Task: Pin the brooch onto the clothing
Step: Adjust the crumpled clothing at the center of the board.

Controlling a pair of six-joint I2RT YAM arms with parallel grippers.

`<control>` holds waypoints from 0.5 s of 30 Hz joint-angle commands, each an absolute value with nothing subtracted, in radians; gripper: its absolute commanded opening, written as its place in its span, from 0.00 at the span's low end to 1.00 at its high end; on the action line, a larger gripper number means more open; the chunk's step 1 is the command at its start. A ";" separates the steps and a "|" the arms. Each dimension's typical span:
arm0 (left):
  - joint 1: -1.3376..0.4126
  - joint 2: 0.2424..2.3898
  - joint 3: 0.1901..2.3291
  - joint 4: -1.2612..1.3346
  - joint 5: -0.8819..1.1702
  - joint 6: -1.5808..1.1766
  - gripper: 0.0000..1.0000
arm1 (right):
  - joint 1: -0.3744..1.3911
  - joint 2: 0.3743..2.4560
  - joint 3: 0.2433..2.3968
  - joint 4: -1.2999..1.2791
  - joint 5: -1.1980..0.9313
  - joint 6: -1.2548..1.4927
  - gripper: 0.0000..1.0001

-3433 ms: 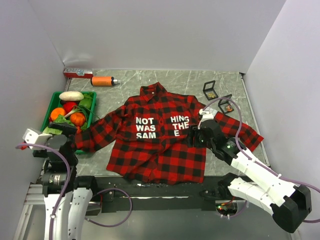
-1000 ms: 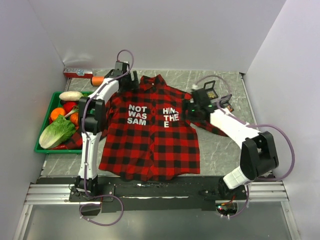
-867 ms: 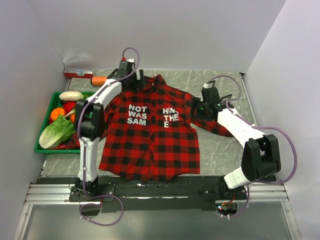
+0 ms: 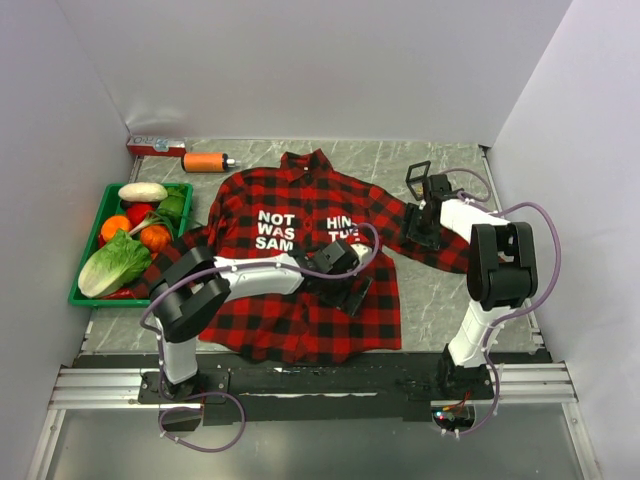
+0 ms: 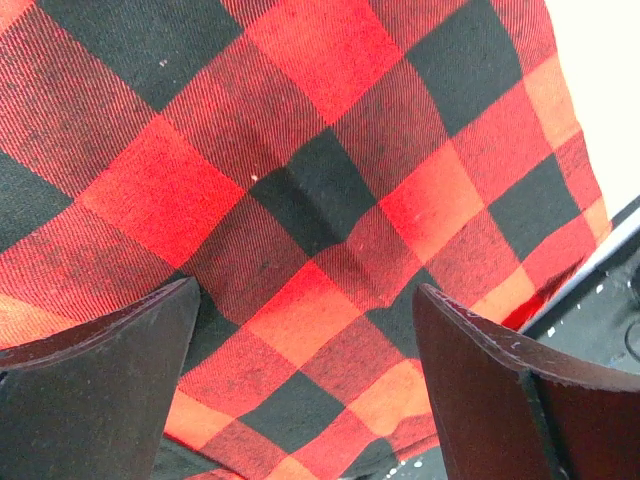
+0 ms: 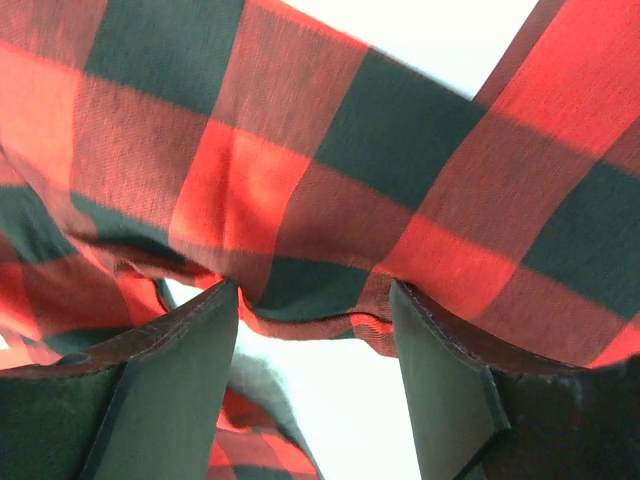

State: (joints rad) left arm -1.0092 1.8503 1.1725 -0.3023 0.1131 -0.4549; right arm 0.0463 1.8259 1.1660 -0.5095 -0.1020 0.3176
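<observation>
Grey tabletop (image 4: pixel 440 300) borders the shirt (image 4: pixel 290 320) edge beside the left gripper (image 4: pixel 352 297).

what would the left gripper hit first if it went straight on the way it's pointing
The red-and-black plaid button-up shirt: the left gripper points down at its lower front panel, and fabric fills the view between the open jaws. How far off the cloth lies is unclear.

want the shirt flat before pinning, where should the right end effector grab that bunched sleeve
Grip the sleeve at its raised fold, coming straight down from above. Much of the cloth lies flat on the table, but this ridge stands up and sits between the open jaws of the right end effector, so closing there should probably catch it.
</observation>
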 commanded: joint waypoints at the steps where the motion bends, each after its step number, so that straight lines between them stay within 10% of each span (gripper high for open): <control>1: -1.054 1.841 1.108 -0.314 0.167 -0.482 0.93 | 0.017 1.851 1.221 -0.532 -0.078 0.308 0.69; 15: -1.088 1.714 1.161 -0.370 0.065 -0.437 0.99 | 0.005 1.717 1.227 -0.551 -0.100 0.265 0.75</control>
